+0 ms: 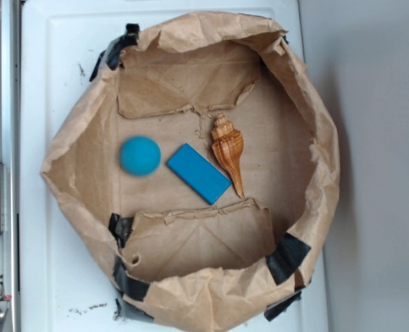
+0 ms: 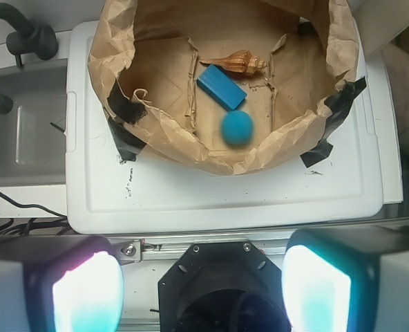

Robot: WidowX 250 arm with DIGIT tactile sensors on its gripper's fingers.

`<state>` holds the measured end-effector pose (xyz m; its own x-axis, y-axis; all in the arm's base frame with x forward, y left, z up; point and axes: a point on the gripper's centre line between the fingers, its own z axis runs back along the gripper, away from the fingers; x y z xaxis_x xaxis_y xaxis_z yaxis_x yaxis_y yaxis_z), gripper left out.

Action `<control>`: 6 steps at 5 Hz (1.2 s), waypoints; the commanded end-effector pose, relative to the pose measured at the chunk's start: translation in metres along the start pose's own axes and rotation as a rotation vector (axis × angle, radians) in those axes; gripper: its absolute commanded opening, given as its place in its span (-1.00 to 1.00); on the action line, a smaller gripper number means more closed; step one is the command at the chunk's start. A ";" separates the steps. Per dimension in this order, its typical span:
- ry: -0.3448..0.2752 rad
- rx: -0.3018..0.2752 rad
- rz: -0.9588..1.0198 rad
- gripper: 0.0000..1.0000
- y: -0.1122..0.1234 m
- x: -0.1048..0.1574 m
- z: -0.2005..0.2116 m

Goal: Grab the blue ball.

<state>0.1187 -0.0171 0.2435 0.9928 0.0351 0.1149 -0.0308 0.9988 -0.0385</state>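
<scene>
A big white plastic tray [image 1: 52,83] is holding a crumpled brown paper bag bowl [image 1: 315,117]. The robot's claw [image 2: 201,283] is hanging wide apart, gripping nothing. Inside the bowl, a flat blue rectangular block [image 1: 198,173] is lying at 3 o'clock from the small round fuzzy teal-blue ball [image 1: 140,155].

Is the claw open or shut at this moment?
Open: in the wrist view the claw has its fingers spread wide, nothing between them.

A blue block [image 1: 198,173] lies beside a seashell [image 1: 228,149] (inside the paper-lined bin [image 1: 308,104]).
</scene>
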 end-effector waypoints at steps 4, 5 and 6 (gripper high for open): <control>-0.201 -0.232 -0.455 1.00 0.027 0.118 0.003; -0.201 -0.232 -0.455 1.00 0.027 0.118 0.003; -0.201 -0.232 -0.455 1.00 0.027 0.118 0.003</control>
<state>0.2318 0.0179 0.2434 0.8678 -0.3768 0.3240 0.4493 0.8735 -0.1874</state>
